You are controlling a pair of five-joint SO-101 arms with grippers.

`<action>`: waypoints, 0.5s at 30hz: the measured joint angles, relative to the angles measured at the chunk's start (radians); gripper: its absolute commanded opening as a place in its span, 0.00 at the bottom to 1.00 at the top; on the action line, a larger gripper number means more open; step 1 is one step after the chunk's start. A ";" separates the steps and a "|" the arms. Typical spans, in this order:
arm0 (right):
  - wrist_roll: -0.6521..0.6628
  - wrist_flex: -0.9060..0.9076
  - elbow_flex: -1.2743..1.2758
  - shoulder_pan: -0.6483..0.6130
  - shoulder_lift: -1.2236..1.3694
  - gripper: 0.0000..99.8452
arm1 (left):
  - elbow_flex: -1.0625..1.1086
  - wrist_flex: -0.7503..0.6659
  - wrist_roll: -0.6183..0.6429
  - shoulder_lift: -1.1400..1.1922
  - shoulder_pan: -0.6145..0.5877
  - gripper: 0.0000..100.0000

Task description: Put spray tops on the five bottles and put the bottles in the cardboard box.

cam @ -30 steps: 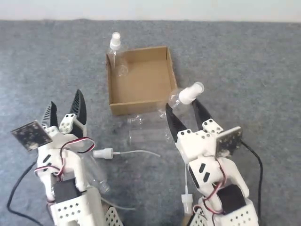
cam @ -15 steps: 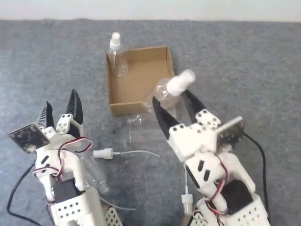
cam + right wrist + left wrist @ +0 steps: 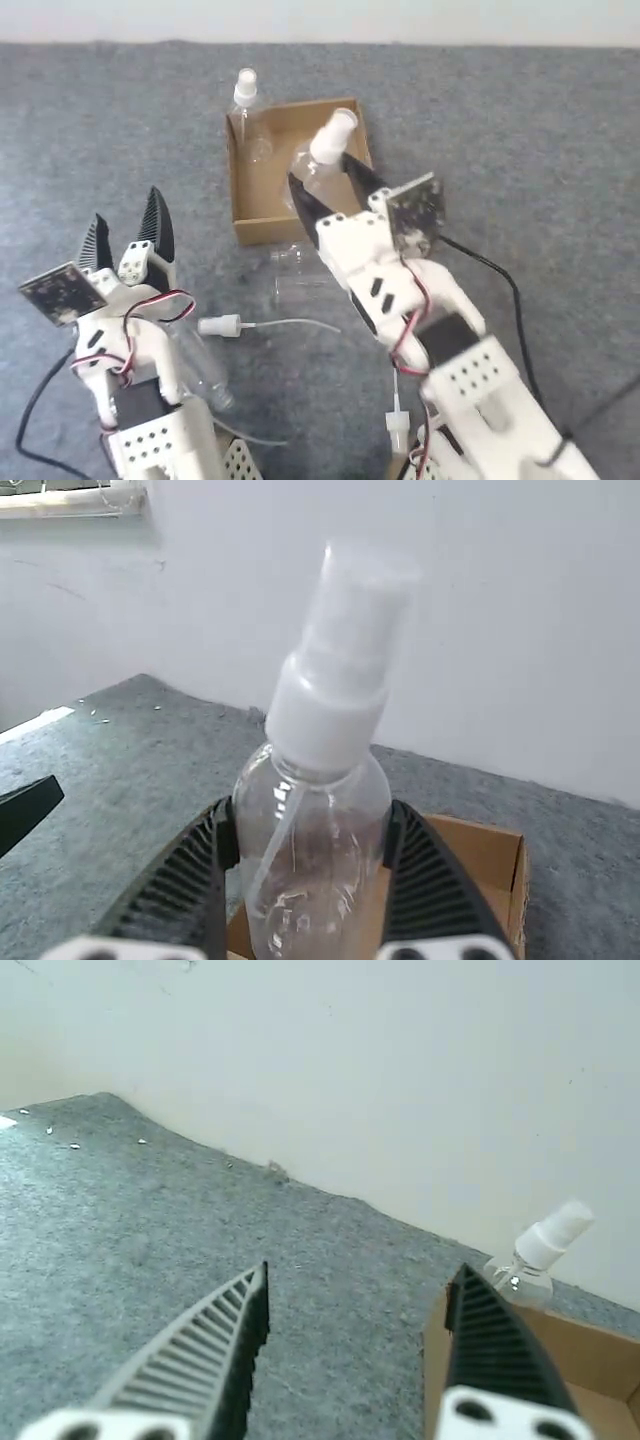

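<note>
Spray-topped bottle point(image 3: 322, 165) sits pinched between the 2 fingers of my right hand point(image 3: 330, 188). It is held above the near right part of the cardboard box point(image 3: 268, 228) and leans with its white top toward the far side.

My worry is the drop. Let go from this tilt and it will likely topple or bounce. If I am a little short, it could catch the front wall and roll out onto the table point(image 3: 520, 130). Swinging further left risks knocking the second capped bottle point(image 3: 254, 140), which stands upright at the box's far left corner. The grip is on smooth clear plastic, so a slip is possible too.

The held one is clear, rounded at the shoulder and apparently empty, with a dip tube running down inside.

My left hand point(image 3: 128, 215) is spread and holds nothing, low at the near left. An uncapped bottle point(image 3: 300, 275) lies just in front of the box, and at least 2 loose spray tops point(image 3: 220, 325) with their tubes lie nearer me.
</note>
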 measured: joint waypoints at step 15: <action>0.000 -0.026 -0.384 -0.041 0.545 0.01 | 0.000 0.000 -0.003 0.000 0.000 0.27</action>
